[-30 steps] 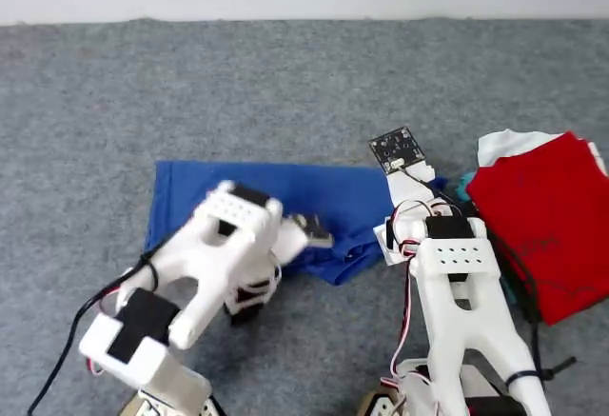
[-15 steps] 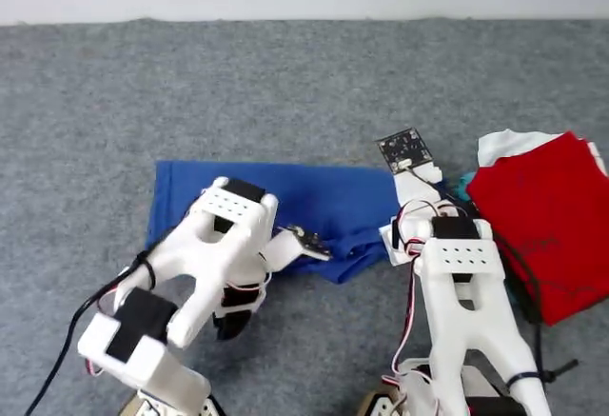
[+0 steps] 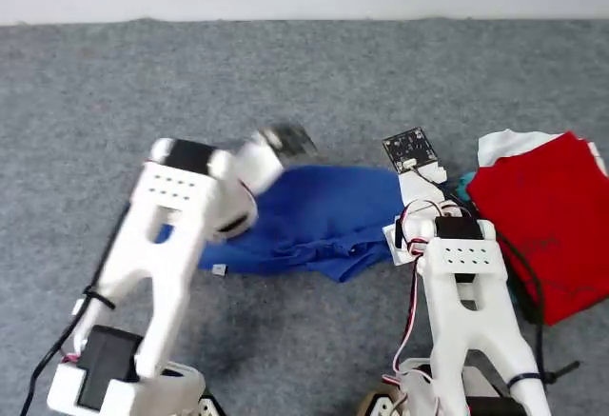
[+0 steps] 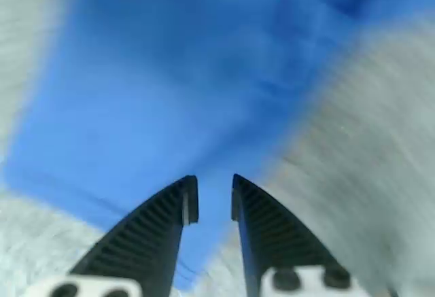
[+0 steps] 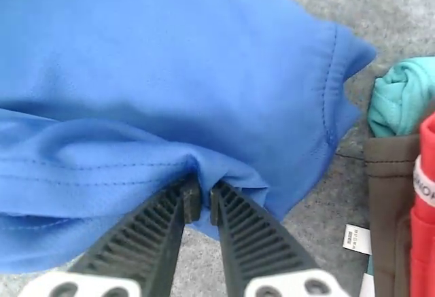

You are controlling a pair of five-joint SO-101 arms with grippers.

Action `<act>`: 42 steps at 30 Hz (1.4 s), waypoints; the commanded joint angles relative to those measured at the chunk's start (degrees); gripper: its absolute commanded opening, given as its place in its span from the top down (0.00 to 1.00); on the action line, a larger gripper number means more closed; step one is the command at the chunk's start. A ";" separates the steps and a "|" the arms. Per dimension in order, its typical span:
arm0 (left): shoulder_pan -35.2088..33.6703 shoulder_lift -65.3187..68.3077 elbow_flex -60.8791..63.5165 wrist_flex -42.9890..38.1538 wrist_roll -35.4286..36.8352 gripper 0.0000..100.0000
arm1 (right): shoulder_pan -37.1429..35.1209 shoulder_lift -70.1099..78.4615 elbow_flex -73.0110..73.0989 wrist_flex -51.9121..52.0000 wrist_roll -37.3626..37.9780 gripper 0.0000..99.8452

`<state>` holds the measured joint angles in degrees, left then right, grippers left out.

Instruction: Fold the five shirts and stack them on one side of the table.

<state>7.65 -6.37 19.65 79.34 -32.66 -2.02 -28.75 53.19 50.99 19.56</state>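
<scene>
Blue cotton shirt (image 3: 324,216) is laid rumpled at mid-table on the grey carpeted tabletop (image 3: 285,73). A stitched fold at its edge is clamped by the right gripper (image 5: 199,198), judged to anchor that end while the fold is made. Left gripper (image 4: 214,191) is held raised over the shirt's other half; no cloth is gripped. Folded red shirt (image 3: 542,235) tops the stack kept at the right side.
</scene>
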 commanded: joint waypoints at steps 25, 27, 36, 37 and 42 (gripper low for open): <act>-2.90 23.38 1.45 -17.58 17.93 0.90 | 0.31 -0.84 -10.20 -4.00 -3.52 0.83; -2.90 23.38 1.45 -17.58 17.93 0.90 | 0.31 0.75 -9.93 -5.58 -3.78 0.83; -2.99 22.95 1.45 -17.49 17.93 0.90 | -4.62 5.41 -14.86 18.33 2.64 0.83; -2.73 22.33 1.19 -16.53 18.02 0.90 | -4.70 4.62 -15.21 20.88 3.69 0.83; 6.86 11.78 -7.43 3.87 18.20 0.85 | -1.19 -0.66 -14.95 23.96 7.38 0.83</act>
<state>8.44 12.53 17.27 73.10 -14.90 -5.19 -25.67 40.70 73.23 24.84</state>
